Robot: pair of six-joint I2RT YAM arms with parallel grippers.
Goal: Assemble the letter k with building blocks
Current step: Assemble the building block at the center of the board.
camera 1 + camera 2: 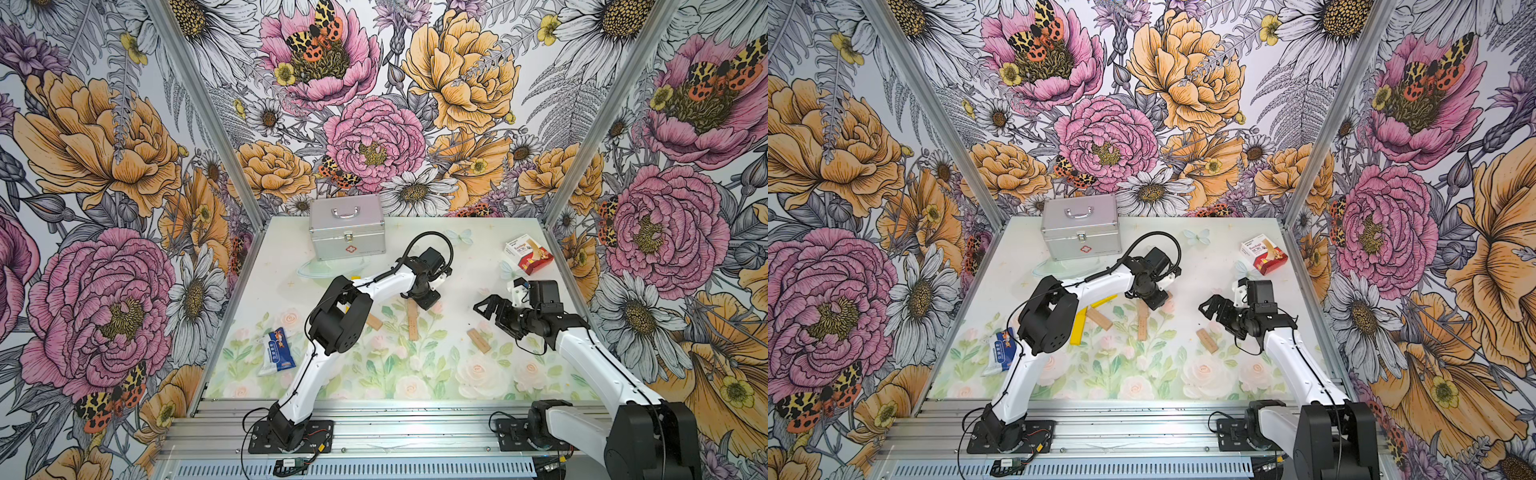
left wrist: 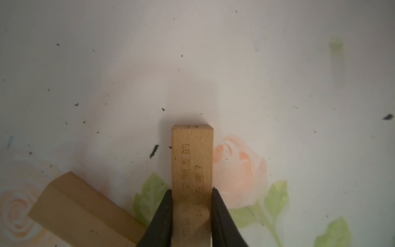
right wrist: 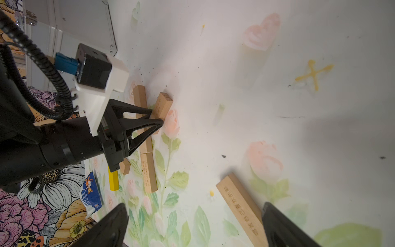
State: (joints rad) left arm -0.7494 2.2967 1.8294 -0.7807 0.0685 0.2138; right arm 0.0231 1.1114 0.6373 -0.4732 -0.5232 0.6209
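My left gripper [image 2: 191, 203] is shut on a pale wood block [image 2: 192, 162] with printed characters, low over the mat. In the right wrist view that block [image 3: 163, 104] slants off near the middle of a stem of two pale wood blocks [image 3: 148, 171]. In a top view the stem [image 1: 1143, 324] lies under the left gripper [image 1: 1156, 301]. Left of it lie a yellow stem [image 1: 1079, 328], a yellow arm [image 1: 1104, 301] and a wood block [image 1: 1099, 319], partly hidden by the left arm. My right gripper [image 3: 194, 224] is open, with a loose wood block [image 3: 241, 207] beside one finger [image 3: 284, 228].
A silver case [image 1: 347, 232] stands at the back left. A red-and-white carton [image 1: 528, 253] lies at the back right and a blue-white sachet [image 1: 276, 351] at the front left. Metal frame posts and flowered walls close in both sides.
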